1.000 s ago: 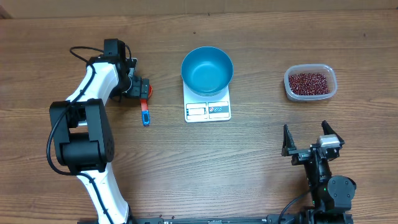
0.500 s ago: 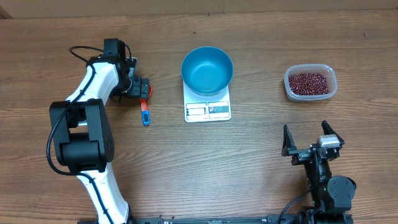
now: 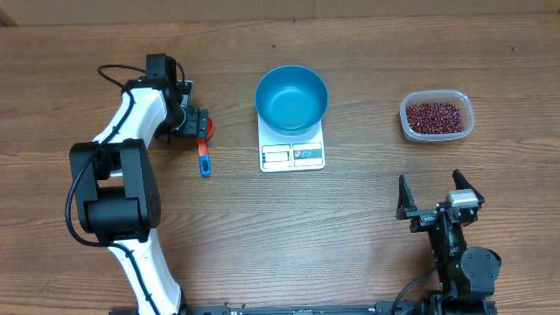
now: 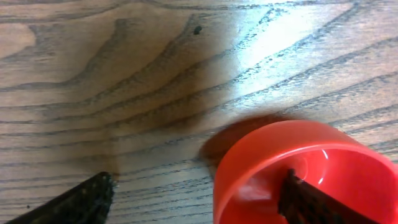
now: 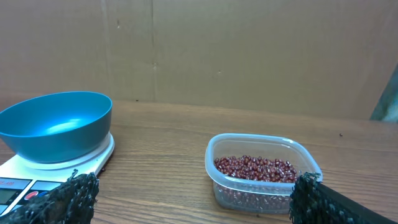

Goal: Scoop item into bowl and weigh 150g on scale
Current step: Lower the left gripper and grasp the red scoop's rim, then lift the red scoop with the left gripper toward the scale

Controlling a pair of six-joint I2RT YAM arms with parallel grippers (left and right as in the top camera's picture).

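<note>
Beans (image 3: 435, 115) were what we had to weigh, and none had reached the bowl (image 3: 291, 98). We judged ourselves at the very first step, taking up the scoop (image 4: 280, 155).

Nearest our base, the right gripper (image 3: 430, 184) sat well above the table (image 3: 262, 245), its jaws spread wide with nothing between them. Further out, the white scale (image 3: 292, 156) lay with its display toward us. Level with it and well off to the left was the blue tip of the scoop's handle (image 3: 205, 166).

Beyond that tip, the left gripper (image 3: 203, 125) was at the scoop's red cup. From the left wrist we saw one finger (image 4: 311, 202) down inside the cup. The other finger (image 4: 81, 202) was outside over bare wood, clear of the wall. So the jaws were astride the rim but apart, pinching nothing.

About as far out on the right, the beans lay heaped in a clear tub (image 3: 437, 137), well apart from the scale. Farthest of all, the bowl stood empty on the back of the scale.

Next, we judged, the left jaws needed to close on the cup's wall firmly enough that the scoop would not swing. Then they would have to carry it past the bowl to the tub.
</note>
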